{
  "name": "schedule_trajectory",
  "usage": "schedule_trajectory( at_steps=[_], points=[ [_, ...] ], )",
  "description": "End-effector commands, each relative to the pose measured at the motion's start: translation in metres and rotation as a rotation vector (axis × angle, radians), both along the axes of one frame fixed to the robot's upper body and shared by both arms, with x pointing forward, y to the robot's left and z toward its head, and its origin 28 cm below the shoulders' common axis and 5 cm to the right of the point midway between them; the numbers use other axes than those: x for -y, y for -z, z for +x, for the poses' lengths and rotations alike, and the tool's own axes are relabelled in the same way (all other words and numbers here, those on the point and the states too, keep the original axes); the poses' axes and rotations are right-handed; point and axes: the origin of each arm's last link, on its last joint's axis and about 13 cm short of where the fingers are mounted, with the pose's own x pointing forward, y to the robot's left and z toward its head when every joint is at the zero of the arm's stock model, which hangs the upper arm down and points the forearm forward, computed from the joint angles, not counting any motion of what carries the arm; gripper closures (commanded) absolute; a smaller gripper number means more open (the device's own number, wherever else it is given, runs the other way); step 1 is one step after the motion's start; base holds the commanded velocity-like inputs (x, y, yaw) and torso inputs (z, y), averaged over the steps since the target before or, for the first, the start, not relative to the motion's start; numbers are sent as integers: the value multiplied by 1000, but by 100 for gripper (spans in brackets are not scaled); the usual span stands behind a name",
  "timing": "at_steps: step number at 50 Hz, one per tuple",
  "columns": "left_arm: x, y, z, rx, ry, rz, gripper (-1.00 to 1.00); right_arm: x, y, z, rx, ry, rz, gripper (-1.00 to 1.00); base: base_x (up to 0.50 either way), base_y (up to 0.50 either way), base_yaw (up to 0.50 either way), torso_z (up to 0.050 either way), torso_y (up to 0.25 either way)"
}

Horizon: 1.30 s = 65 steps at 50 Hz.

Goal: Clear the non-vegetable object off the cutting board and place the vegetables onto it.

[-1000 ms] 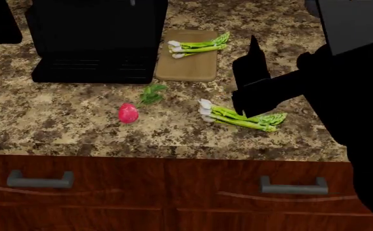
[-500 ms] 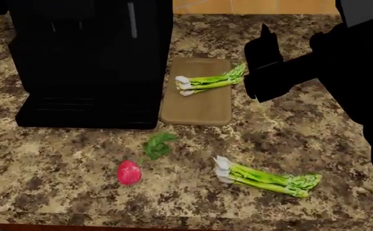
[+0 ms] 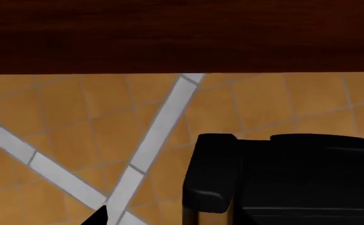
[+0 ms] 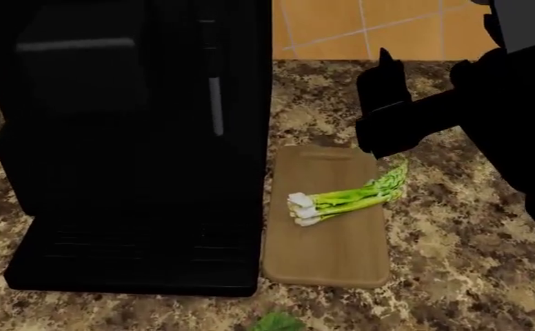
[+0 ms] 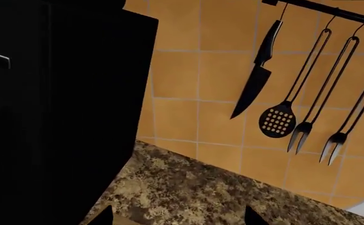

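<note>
A: Right tool point(image 4: 382, 76) in head view, dark silhouette at about 1 o'clock, above the bench point(image 4: 460, 234). Open or closed? Open. Left tool not visible there; the left wrist view gives only wall tiles and a black block.

B: Task things?

A: Cutting board point(image 4: 327, 252) lies at 6 o'clock from the right tool, just right of the black machine point(image 4: 129, 138). One asparagus bundle point(image 4: 346, 200) sits on it, tips toward the tool.

B: Versus half a second ago?

A: View moved closer. Radish and second asparagus bundle dropped out of frame; a leaf point(image 4: 277, 322) shows at 6 o'clock. Tool in about the same spot, more wall tiles point(image 4: 341, 27) now visible.
</note>
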Motion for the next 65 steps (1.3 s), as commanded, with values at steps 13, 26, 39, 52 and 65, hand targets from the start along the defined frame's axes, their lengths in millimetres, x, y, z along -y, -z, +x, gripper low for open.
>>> schedule_trajectory(
  at_steps=[13, 26, 39, 52, 65],
  points=[
    [-1, 5, 7, -60, 34, -21, -100, 9, 10, -17, -64, 31, -51, -100, 12, -1, -7, 2, 0],
    [9, 21, 20, -77, 77, -36, -100, 25, -10, 13, -298, -132, -294, -100, 12, -2, -10, 1, 0],
    [10, 28, 30, -91, 52, -55, -100, 41, -10, 72, -509, -312, -373, -100, 14, -2, -11, 2, 0],
    [14, 33, 33, -102, 43, -45, -100, 47, -17, 120, -687, -393, -495, -100, 17, -2, -12, 2, 0],
    [10, 35, 32, -104, 31, -55, -100, 16, -24, 154, -792, -506, -724, -100, 16, -2, -12, 2, 0]
  ],
)
